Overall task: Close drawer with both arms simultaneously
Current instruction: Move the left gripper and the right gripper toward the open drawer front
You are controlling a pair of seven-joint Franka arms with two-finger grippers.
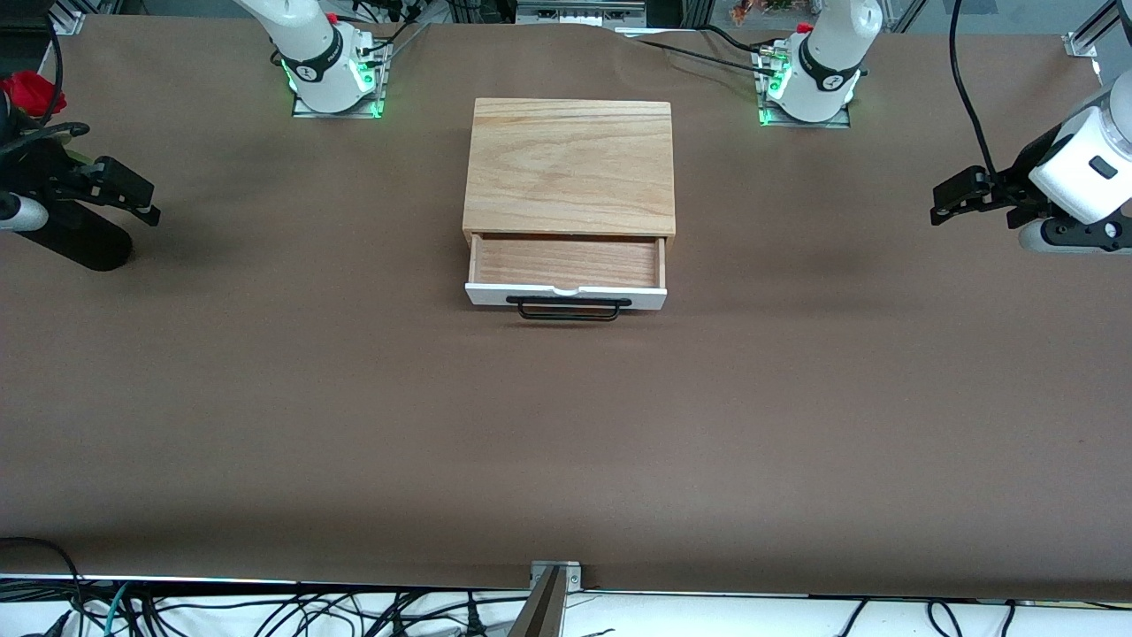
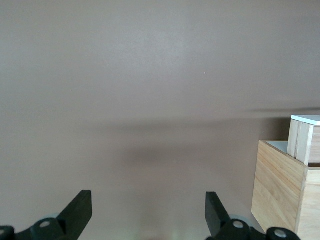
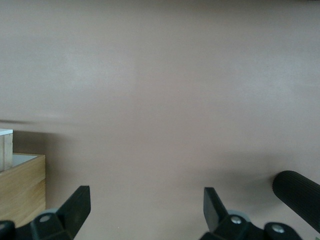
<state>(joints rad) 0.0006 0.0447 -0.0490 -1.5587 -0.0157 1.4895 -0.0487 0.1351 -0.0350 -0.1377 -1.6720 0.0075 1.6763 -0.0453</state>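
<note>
The drawer [image 1: 566, 265] stands pulled partly out of the light oak box [image 1: 569, 166] at the table's middle, its white front panel and black wire handle [image 1: 568, 309] facing the front camera. The tray is empty. My left gripper [image 1: 948, 202] hangs open over the bare table at the left arm's end, well away from the box; the box and drawer corner show in the left wrist view [image 2: 287, 187]. My right gripper [image 1: 141, 199] hangs open over the right arm's end, equally far off; the box corner shows in the right wrist view [image 3: 17, 187].
A black cylindrical vase [image 1: 80, 239] with a red rose [image 1: 31, 91] stands by the right gripper at the table's edge; the vase also shows in the right wrist view [image 3: 299, 196]. Brown table cover [image 1: 566, 442] spreads around the box. Arm bases [image 1: 332, 66] stand farthest from the front camera.
</note>
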